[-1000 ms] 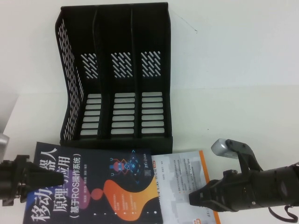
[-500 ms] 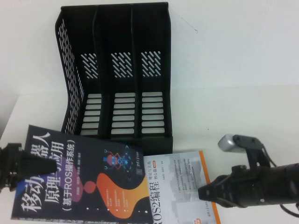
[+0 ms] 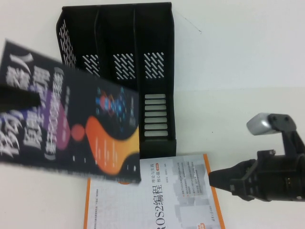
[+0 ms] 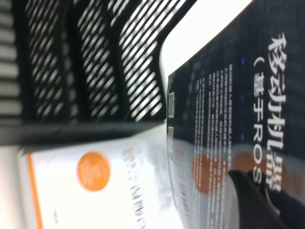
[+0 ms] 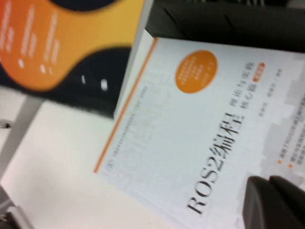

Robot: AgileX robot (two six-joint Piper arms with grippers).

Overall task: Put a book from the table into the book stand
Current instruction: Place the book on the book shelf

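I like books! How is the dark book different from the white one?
The dark book is lifted off the table by the left gripper; the white book lies flat. One cover is navy with orange blobs, the other white with an orange border. The right gripper hovers beside the white one. Both show Chinese titles.

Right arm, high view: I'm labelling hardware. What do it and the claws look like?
Right arm: matte black, with a silver-grey camera on a black bracket; right claw, at right, tapers to a point. Left claw, at left, is black too.

Pale wall (image 3: 248,28), evenly lit.
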